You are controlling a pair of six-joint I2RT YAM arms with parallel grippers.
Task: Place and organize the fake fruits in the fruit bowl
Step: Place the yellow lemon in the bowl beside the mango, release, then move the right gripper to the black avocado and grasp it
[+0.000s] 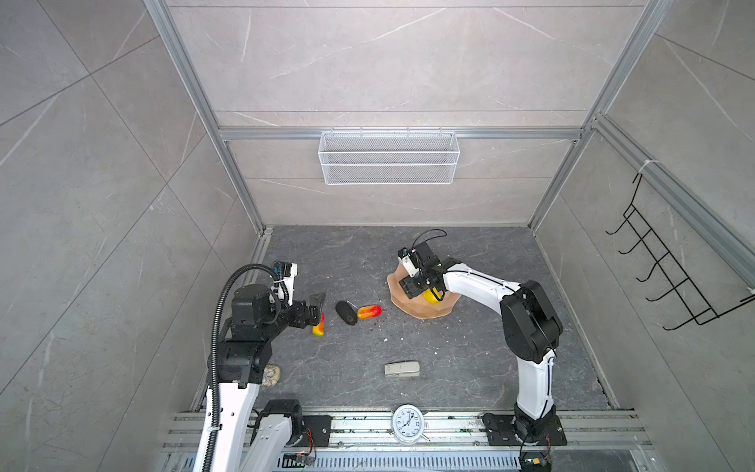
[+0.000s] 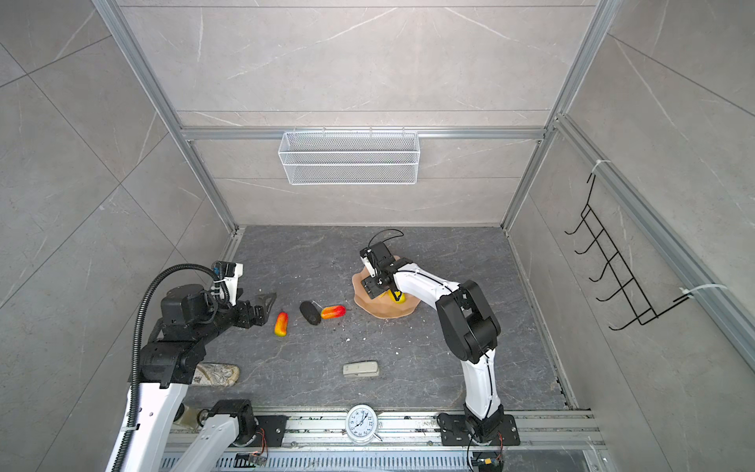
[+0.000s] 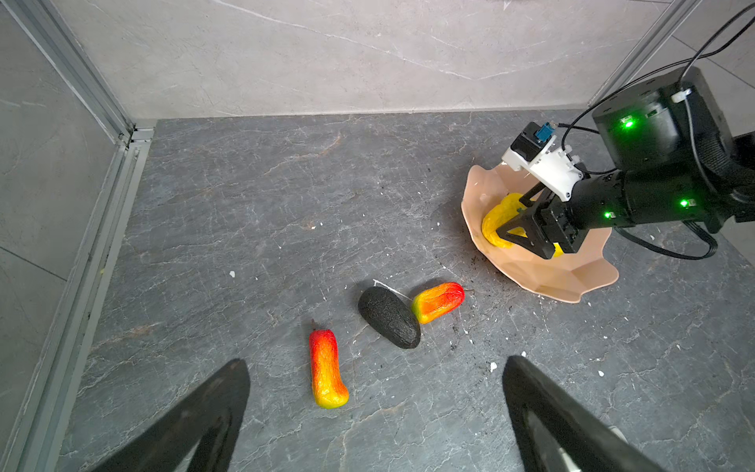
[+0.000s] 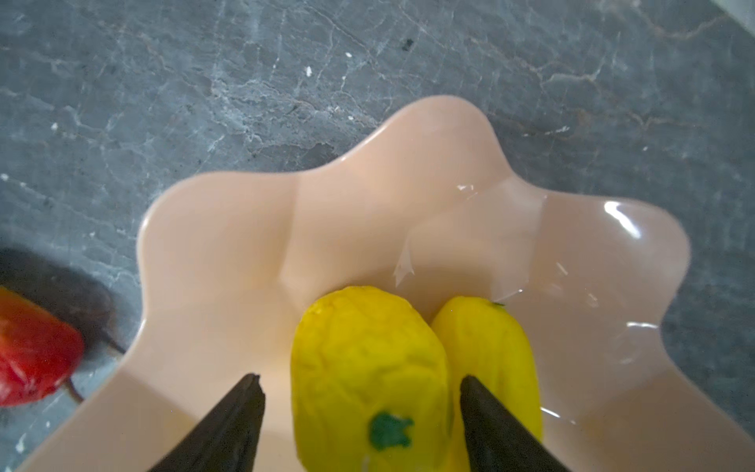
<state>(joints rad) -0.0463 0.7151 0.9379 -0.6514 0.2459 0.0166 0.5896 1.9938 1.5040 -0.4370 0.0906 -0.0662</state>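
Note:
The salmon-pink fruit bowl [image 1: 421, 310] [image 4: 347, 229] stands at the centre right of the dark floor. Inside it lie a round yellow fruit with a green stem [image 4: 367, 367] and a long yellow fruit [image 4: 490, 355], side by side. My right gripper [image 4: 359, 378] [image 3: 508, 218] hovers in the bowl, open, one finger on each side of the round fruit with gaps showing. On the floor to the left lie a blackish oval [image 1: 346, 312] [image 3: 389, 316] and two red-orange mango shapes [image 3: 438, 302] [image 3: 327, 370]. My left gripper [image 3: 378, 361] [image 2: 265, 302] is open and empty, just short of the nearer mango.
A grey-beige block [image 1: 401, 368] lies near the front. A beige stone lump [image 1: 271, 375] sits by the left arm's base. A white clock [image 1: 407, 423] rests on the front rail. A wire mesh basket [image 1: 388, 157] hangs on the back wall and a black hook rack [image 1: 670, 265] on the right wall.

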